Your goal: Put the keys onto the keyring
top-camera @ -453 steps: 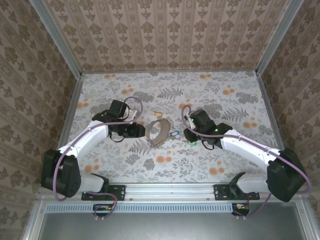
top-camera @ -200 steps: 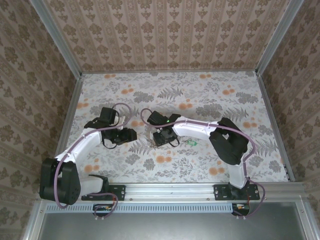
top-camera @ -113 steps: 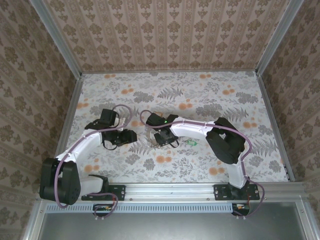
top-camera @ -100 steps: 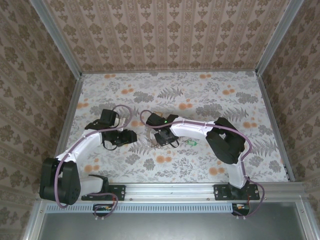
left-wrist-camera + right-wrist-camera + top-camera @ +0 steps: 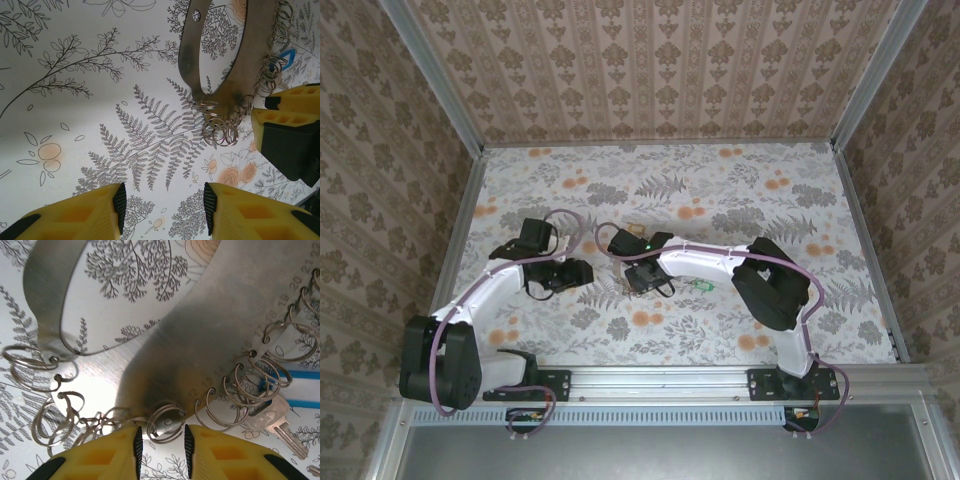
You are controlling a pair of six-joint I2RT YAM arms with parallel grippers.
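Observation:
The keyring (image 5: 210,310) is a wide brownish-grey metal loop lying flat, its rim hung with silvery split rings (image 5: 250,390). My right gripper (image 5: 160,442) stands over its near rim (image 5: 642,282). Its jaws are narrowly open, with one small split ring (image 5: 167,422) lying between the fingertips and a sliver of gap at the left pad. A blue-headed key (image 5: 300,390) lies beside the rim on the right. A green key (image 5: 700,287) lies on the table right of the gripper. My left gripper (image 5: 164,210) hangs open just left of the keyring (image 5: 220,85), holding nothing.
The right gripper's yellow fingers (image 5: 292,117) press close to the keyring's right side in the left wrist view. The floral tablecloth (image 5: 770,210) is walled on three sides. Both arm bases stand at the near rail (image 5: 650,378).
The right arm has swung from the table's right side over to the keyring and settled on its near rim, jaws widening slightly. The left gripper has drawn back a little to the left.

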